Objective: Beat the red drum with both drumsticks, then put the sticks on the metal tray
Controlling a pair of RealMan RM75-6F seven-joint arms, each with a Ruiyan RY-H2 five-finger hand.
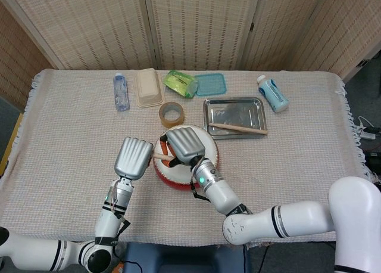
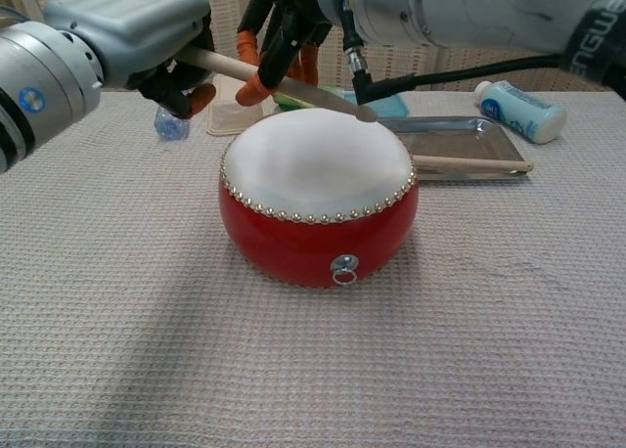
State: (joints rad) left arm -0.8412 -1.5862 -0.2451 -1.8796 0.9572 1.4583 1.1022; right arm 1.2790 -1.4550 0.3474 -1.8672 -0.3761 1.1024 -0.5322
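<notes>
Near the middle of the cloth-covered bench (image 1: 71,142), slightly toward the robot, sits the red drum (image 2: 318,228), its white skin ringed by a row of metal studs. Above the skin slants a drumstick (image 2: 293,88), its rounded tip hanging just over the far right edge of the drumhead, apart from the skin. The left hand (image 2: 132,32) grips the stick's butt end, fingers (image 2: 186,96) wrapped round the shaft. The right hand (image 2: 293,18) hangs directly over the drum; its orange-padded fingers point down and sit against the same stick's shaft, but whether they pinch it cannot be told. In the head view this hand (image 1: 186,144) covers most of the drumhead, and the left hand (image 1: 133,158) lies just beside the drum's left rim.

Behind and to the right of the drum, just beside it, is the metal tray (image 1: 233,117). A second drumstick (image 1: 238,128) lies along its near edge, one end poking past the tray's right rim. A roll of tape (image 1: 171,114) rests just behind the drum. Further back stand a water bottle (image 1: 121,92), a beige lidded box (image 1: 148,87), a green packet (image 1: 181,83) and a blue lid (image 1: 209,84); a white-and-blue bottle (image 1: 272,93) lies right of the tray. Wide stretches of bare cloth lie to the far left, the far right and along the near edge of the bench.
</notes>
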